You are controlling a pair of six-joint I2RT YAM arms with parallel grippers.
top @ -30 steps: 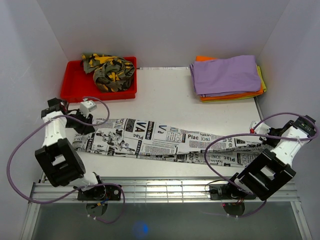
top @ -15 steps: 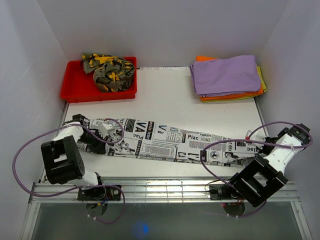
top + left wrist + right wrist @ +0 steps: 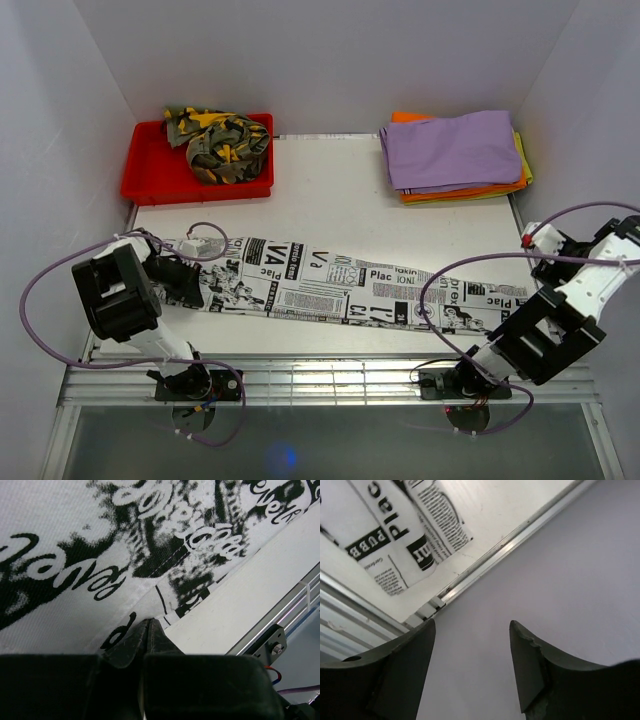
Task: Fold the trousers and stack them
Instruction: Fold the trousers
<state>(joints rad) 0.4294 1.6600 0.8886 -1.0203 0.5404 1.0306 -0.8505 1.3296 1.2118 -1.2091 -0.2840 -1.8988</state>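
Newspaper-print trousers (image 3: 340, 285): laid flat along the near half of the surface (image 3: 340, 190), long axis left to right, right end slanting slightly toward the near edge, wider end at left. Left end effector (image 3: 185, 278): at the left end, clenched on the cloth. Left wrist view alone shows its tips pinching a hem fold. Right end effector (image 3: 550, 265): released, holding nothing, just beyond the right end. Right wrist view adds the surface's right edge rail (image 3: 485, 555) and the wall. Camouflage trousers (image 3: 220, 140): bunched in the red tray (image 3: 150, 175), far left corner.
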